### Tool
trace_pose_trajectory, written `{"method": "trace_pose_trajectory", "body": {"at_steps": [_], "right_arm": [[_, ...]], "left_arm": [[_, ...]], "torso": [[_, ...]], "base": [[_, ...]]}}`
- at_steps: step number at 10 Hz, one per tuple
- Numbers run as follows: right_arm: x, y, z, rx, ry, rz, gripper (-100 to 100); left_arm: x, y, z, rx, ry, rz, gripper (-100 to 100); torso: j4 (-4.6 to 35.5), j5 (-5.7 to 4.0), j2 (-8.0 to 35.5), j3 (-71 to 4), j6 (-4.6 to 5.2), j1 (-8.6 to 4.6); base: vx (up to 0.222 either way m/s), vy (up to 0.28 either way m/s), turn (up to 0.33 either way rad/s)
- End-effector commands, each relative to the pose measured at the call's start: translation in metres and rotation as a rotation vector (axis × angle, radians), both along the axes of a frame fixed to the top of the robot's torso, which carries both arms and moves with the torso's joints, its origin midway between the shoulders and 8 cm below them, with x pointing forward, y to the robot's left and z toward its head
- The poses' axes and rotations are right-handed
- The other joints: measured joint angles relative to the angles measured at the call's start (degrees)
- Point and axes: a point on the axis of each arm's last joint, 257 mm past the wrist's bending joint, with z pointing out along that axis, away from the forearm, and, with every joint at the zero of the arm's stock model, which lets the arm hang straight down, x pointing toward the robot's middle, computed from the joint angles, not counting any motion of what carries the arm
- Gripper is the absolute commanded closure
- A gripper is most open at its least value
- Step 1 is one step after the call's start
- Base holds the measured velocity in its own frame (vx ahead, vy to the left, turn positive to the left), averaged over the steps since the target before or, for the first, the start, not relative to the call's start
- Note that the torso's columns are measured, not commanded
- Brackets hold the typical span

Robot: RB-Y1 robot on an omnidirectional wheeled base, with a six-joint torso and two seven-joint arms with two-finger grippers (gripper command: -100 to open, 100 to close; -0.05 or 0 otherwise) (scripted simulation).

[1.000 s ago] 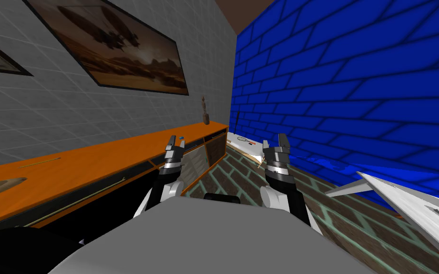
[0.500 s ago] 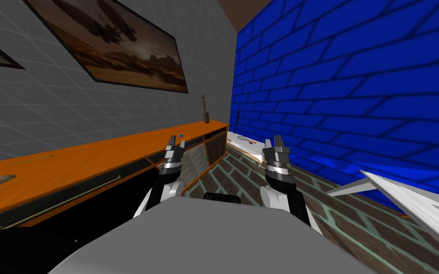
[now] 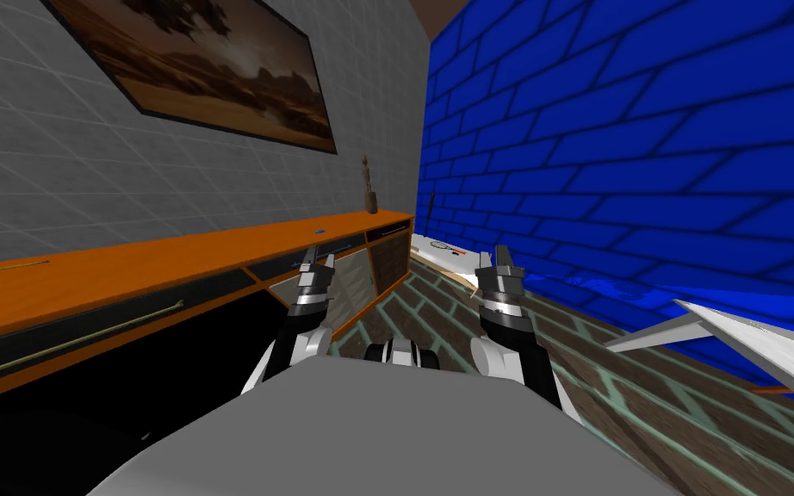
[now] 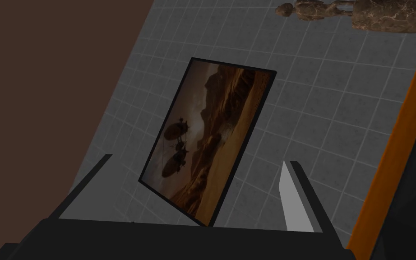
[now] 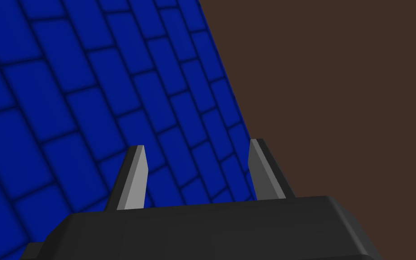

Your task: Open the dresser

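Head view: the orange dresser (image 3: 128, 271) runs along the grey wall from 9 o'clock towards the middle, its drawers closed, with a small statuette (image 3: 370, 185) on its far end. The left gripper (image 3: 319, 257) is raised just in front of it. The right gripper (image 3: 493, 256) is raised at 3 o'clock of the left.

Left wrist view: fingers wide apart, holding nothing, the dresser's orange edge beside them.

Right wrist view: fingers apart, empty.

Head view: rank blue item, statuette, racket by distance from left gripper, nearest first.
From the left gripper:
1. blue item, on the dresser top, just ahead.
2. statuette, at the dresser's far end.
3. racket, on the white surface past that end; close to 2, hard to call.
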Motion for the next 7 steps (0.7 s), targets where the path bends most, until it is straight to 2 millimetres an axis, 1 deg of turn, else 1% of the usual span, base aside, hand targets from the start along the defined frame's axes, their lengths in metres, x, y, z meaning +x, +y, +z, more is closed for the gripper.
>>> {"method": "trace_pose_trajectory", "body": {"at_steps": [1,2,7], "right_arm": [[0.000,0.000,0.000,0.000,0.001,0.000,0],[0.000,0.000,0.000,0.000,0.001,0.000,0],[0.000,0.000,0.000,0.000,0.001,0.000,0]], "left_arm": [[0.006,-0.002,-0.005,0.036,0.044,-0.017,-100],[0.007,-0.002,-0.006,0.042,0.059,-0.019,-100],[0.017,0.001,-0.020,0.049,0.149,-0.016,-100]], "torso": [[1.85,0.00,1.76,-4.04,0.00,0.00],[2.39,-0.01,2.25,-5.21,0.00,-0.05],[2.69,0.03,2.68,-5.38,0.00,0.08]], "base": [[0.095,-0.020,-0.029],[0.085,-0.030,-0.016],[0.108,-0.022,-0.026]]}}
